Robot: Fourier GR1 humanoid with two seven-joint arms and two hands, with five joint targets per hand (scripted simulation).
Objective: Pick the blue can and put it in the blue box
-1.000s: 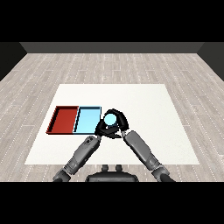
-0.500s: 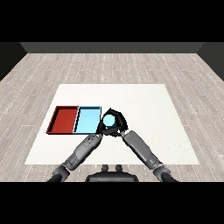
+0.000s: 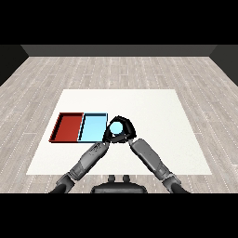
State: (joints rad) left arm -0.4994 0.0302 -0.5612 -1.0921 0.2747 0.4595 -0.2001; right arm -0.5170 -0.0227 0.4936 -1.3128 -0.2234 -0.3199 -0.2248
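Carrying: blue can near blue tray

Item: blue can (image 3: 117, 128), held above the desk (image 3: 153, 107), just right of the light blue tray (image 3: 93, 126). It has stayed in essentially the same spot over the last second.
Right robot hand (image 3: 126, 131): curled round the can.
Left robot hand (image 3: 108, 135): close against the can; finger state cannot be told.
Red tray (image 3: 69, 126): beside the blue one.
Status, judged: transfer under way, release not yet due.

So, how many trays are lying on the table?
2. The red tray lies at the left, and the light blue tray lies directly beside it on its right. None seems hidden.
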